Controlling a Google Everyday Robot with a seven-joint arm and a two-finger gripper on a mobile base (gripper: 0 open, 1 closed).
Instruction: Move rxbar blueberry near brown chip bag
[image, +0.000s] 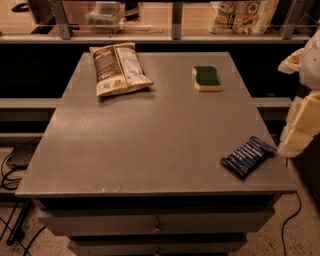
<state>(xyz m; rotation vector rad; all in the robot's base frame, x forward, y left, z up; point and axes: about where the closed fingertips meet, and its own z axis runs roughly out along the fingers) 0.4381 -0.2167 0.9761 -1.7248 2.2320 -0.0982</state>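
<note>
The rxbar blueberry, a small flat bar in a dark navy wrapper with white lettering, lies near the front right corner of the grey table. The brown chip bag, puffy with brown and white panels, lies at the back left of the table. My gripper comes in from the right edge of the view, pale and yellowish, with its tip just right of the bar's far end at the table's right edge. I cannot tell whether it touches the bar.
A green-and-yellow sponge sits at the back right of the table. A railing and a shelf with packaged goods run behind the table. Cables lie on the floor at the left. Drawers face the front.
</note>
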